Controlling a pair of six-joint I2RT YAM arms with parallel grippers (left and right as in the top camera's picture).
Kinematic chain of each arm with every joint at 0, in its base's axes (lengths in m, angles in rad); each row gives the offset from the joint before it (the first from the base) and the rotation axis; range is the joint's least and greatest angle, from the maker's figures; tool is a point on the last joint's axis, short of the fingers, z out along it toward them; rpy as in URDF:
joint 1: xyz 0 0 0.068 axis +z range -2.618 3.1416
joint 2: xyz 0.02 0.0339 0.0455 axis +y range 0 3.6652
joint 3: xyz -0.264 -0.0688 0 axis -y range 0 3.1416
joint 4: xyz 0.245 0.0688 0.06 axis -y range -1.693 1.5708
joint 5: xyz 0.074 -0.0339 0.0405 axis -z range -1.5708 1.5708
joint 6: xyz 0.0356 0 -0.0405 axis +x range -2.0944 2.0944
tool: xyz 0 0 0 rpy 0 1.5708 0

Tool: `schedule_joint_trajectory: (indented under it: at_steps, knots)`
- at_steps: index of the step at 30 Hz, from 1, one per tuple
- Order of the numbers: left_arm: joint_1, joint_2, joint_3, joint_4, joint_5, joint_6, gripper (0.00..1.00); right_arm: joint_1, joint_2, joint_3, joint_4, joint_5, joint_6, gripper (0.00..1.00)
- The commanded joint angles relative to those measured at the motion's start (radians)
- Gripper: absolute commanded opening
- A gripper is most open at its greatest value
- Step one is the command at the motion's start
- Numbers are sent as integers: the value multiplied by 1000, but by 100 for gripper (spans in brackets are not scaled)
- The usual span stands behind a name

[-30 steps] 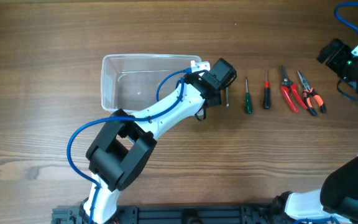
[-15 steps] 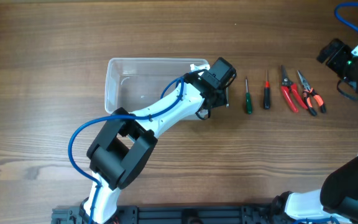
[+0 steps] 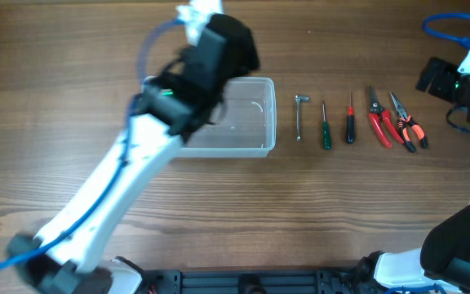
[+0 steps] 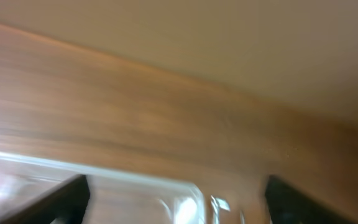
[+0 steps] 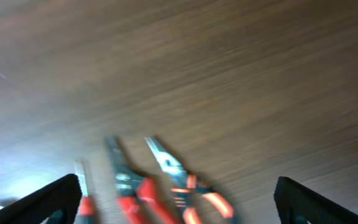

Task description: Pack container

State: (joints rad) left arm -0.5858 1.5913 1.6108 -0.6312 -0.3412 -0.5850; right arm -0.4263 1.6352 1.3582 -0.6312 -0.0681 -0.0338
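The clear plastic container lies left of centre on the table, its left half hidden under my raised, blurred left arm. My left gripper hangs open high above the container's far edge. In the left wrist view the left gripper holds nothing, and the container's rim shows low between the dark fingers. At the far right my right gripper hovers open. In the right wrist view the right gripper is above the red pliers and the orange-handled pliers.
Right of the container lies a row of tools: a small L-shaped metal key, a green screwdriver, a red screwdriver, red pliers and orange-and-black pliers. Blue cables loop from both arms.
My left gripper, shut at the container's right end, slid it to the right, then opened, let go and rose toward the far left. The L-shaped key is now uncovered. The right arm barely moved.
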Motion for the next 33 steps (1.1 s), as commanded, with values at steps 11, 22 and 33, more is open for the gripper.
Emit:
schedule_joint_trajectory:
  at_steps: [11,22,33]
  knots:
    - [463,-123,11,-103,-132,84,100,-5,143,-18,-123,102,-621,68]
    - [481,-123,11,-104,-132,84,100,-69,227,-116,-58,86,-662,60]
    - [481,-123,11,-104,-132,84,100,-69,335,-117,-9,-34,-658,55]
